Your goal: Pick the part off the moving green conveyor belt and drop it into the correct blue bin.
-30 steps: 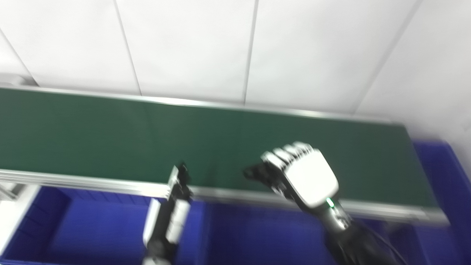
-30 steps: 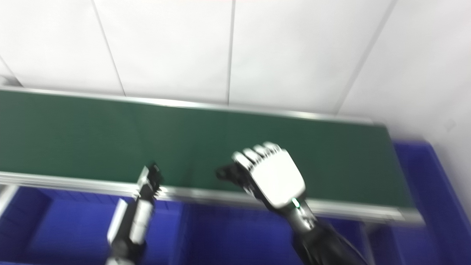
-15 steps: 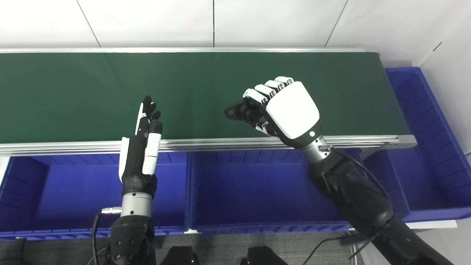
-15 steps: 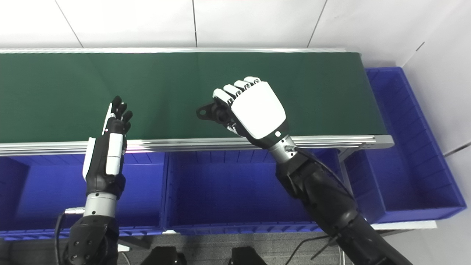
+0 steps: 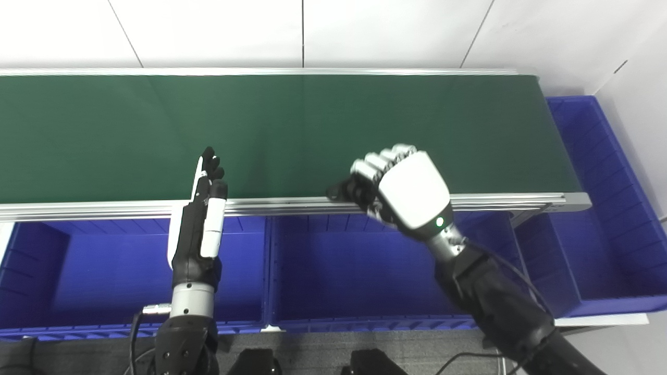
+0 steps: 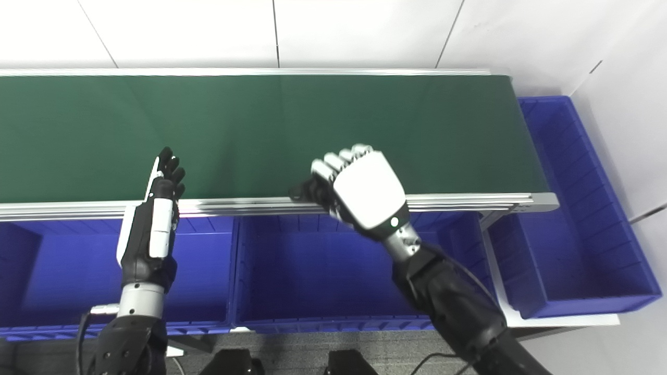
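My right hand is shut on a small black part, of which only an end shows past the fingers. It hangs over the front rail of the green conveyor belt, above the far edge of the middle blue bin. My left hand is open and empty, fingers straight, edge-on over the front rail and the left blue bin. No part shows on the belt.
A third blue bin stands at the belt's right end, running back along the white wall. The silver rail runs between belt and bins. Black gear lies below the bins at the bottom edge.
The camera tipped down a second ago, then held still. My right hand has carried the black part from over the belt towards me to the front rail. My left hand dropped slightly.
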Available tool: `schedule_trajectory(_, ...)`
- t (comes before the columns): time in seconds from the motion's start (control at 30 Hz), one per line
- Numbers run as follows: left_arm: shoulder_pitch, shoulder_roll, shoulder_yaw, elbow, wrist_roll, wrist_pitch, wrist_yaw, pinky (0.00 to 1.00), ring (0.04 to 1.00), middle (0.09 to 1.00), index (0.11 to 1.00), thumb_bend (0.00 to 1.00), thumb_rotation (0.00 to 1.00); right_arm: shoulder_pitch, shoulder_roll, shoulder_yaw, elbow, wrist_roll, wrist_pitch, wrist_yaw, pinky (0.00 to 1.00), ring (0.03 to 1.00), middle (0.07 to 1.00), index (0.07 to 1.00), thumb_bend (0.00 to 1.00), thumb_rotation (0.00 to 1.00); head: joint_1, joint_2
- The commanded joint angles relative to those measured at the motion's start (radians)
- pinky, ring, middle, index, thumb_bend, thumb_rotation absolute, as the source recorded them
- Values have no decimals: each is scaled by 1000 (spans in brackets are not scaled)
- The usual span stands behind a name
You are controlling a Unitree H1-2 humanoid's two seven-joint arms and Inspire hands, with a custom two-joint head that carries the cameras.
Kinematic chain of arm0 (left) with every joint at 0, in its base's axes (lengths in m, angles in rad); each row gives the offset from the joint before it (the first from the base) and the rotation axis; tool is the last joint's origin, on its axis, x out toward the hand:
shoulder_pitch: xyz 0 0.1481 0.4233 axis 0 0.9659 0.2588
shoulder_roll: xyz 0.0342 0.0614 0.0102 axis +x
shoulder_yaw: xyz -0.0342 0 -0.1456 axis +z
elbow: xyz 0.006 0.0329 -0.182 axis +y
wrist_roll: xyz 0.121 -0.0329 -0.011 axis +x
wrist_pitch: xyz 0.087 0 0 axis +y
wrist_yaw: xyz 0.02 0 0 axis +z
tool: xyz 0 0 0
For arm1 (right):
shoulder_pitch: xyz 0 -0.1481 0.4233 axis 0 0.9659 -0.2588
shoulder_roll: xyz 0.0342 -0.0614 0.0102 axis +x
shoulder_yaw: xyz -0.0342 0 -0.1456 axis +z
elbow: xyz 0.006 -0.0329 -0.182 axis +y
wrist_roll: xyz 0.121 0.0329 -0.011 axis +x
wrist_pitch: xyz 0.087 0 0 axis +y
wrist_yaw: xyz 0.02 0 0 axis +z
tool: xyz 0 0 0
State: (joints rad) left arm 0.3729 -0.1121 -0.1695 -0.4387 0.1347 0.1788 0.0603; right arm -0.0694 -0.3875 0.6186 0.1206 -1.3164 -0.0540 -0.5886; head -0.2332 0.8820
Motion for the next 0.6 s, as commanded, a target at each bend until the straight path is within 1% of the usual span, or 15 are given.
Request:
schedule_trajectory(0.0, -6, 5, -3, -38, -1, -34, -8, 1000, 987, 994, 1000, 656, 985, -6, 3, 9, 7, 2, -36, -55, 194, 240, 387, 501, 523, 0, 1, 2)
schedule_trajectory(0.03, -5, 5, -3, -38, 1, -32, -8, 1000, 987, 991, 1000, 656, 987, -1, 2, 16, 17, 3, -37, -61, 191, 233, 435, 487, 528, 0, 1, 2)
schedule_trajectory(0.07, -4, 5, -2, -37, 1, -30, -7, 1000, 987, 991, 1000, 656, 989, 4, 2, 25, 27, 4, -37, -58, 189, 231, 452, 483, 530, 0, 0, -2)
schedule_trajectory(0.1, -4, 5, -2, -36, 1, -30, -7, 1000, 988, 990, 1000, 657, 986, 8, 2, 32, 37, 2, -35, -60, 193, 234, 419, 489, 525, 0, 2, -3)
schedule_trajectory(0.17, -4, 4, -3, -31, 6, -36, -4, 1000, 985, 988, 1000, 657, 980, 10, 2, 43, 62, 2, -34, -75, 199, 239, 393, 494, 522, 0, 6, -4)
schedule_trajectory(0.3, -3, 3, -5, -24, 12, -45, -1, 1000, 986, 993, 1000, 649, 988, 7, -1, 57, 103, 13, -41, -90, 201, 246, 388, 495, 522, 0, 11, -4)
schedule_trajectory(0.47, 1, 3, -10, -17, 23, -50, 1, 1000, 991, 993, 1000, 687, 993, 4, -8, 74, 147, 18, -38, -89, 199, 245, 388, 494, 524, 0, 18, -7)
schedule_trajectory(0.53, 2, 0, -11, -19, 25, -47, 1, 1000, 990, 990, 1000, 696, 989, 9, -6, 70, 157, 39, -35, -61, 209, 252, 391, 497, 525, 0, 19, -7)
schedule_trajectory(0.57, 3, -1, -12, -20, 26, -47, 1, 1000, 989, 990, 1000, 697, 987, 12, -2, 68, 164, 38, -18, -42, 213, 255, 391, 498, 526, 0, 19, -7)
